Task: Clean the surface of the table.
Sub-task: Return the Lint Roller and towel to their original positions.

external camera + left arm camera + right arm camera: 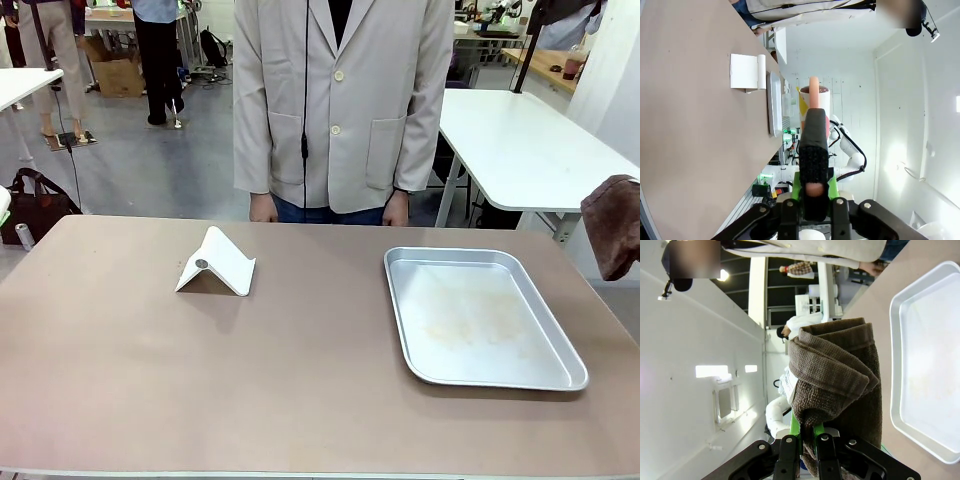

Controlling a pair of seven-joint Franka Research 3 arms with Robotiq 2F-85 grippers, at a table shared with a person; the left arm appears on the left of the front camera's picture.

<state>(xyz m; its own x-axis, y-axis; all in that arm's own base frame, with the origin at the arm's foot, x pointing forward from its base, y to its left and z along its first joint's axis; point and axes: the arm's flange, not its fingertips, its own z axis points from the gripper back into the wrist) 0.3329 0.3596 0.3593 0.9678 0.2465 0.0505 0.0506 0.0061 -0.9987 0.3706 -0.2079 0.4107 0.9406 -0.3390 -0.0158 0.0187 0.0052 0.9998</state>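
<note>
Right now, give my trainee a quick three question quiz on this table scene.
1. True or false: the silver tray holds a cup.
2. What does the right gripper grip? A a brown cloth, B a sponge, C nothing.
3. Which thing on the table lies nearer the robot's left: the tray or the white folded stand?

Key: 1 false. 2 A. 3 the stand.

My table (300, 380) is a wide rectangle with a smooth, matte brownish-taupe top and a thin pale edge. It lies flat and level, stretching across nearly the whole front view. From my left wrist its top (685, 140) runs as a long plain band down the side.
</note>
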